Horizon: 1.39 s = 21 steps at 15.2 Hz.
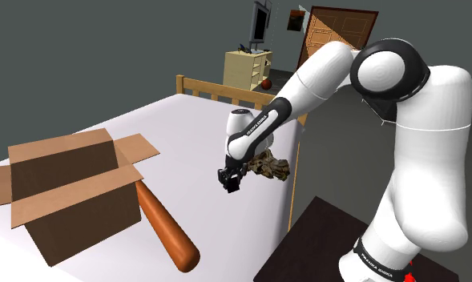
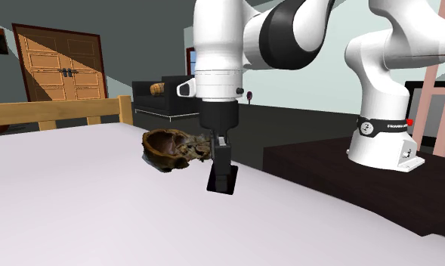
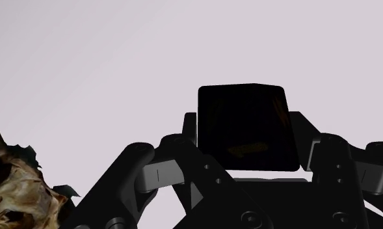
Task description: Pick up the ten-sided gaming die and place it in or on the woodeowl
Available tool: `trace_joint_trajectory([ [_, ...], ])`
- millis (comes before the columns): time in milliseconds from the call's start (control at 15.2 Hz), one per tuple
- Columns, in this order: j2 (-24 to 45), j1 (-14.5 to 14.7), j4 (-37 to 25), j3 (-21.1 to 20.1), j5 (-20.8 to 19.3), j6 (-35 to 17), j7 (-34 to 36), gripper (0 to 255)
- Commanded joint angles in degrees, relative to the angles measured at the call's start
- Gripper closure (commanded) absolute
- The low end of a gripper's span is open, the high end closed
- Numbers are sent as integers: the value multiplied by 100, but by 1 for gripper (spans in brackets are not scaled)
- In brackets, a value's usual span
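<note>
Hand [image 1: 231,179] at the end of the white arm [image 1: 322,76], pointing straight down over the pale bed [image 1: 170,136], near the bed's edge on the side of the dark stand [image 1: 322,248]. Closed on the die [image 3: 245,127]: a black, flat-faced block clasped between the 2 black fingers [image 3: 190,130], 1 on each side, both pressed against it in the wrist view. From the second exterior view, a dark shape at the fingertips, low over the bed; resting on the cover or just clear of it, cannot tell.

Just beside the hand, on the second exterior view's left, the bowl [image 2: 171,149]: brown, mottled, rough-rimmed, lying on the bed and tipped on its side, hollow turned towards that camera. Die outside the bowl, near its rim and apart from it.

Well apart from the hand, towards the shoulder view's left, an open cardboard box [image 1: 74,192] standing on the bed with all 4 flaps spread. Next to it a reddish-brown bat [image 1: 166,232] lying flat, thin end by the box's side, thick end towards the shoulder camera.

Along the bed's far end, a wooden rail [image 1: 218,88]. Beyond it a pale dresser [image 1: 246,70], a brown panelled door [image 2: 62,72] and a dark sofa [image 2: 164,94].
</note>
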State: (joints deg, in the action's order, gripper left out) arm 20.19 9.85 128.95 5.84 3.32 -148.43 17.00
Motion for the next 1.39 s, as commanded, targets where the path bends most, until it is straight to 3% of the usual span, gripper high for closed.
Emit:
trace_joint_trajectory([
  [0, -114, 17, -23, 13, -25, 139, 26, 255],
  [1320, -1299, 79, -235, 99, -253, 1528, 179, 255],
])
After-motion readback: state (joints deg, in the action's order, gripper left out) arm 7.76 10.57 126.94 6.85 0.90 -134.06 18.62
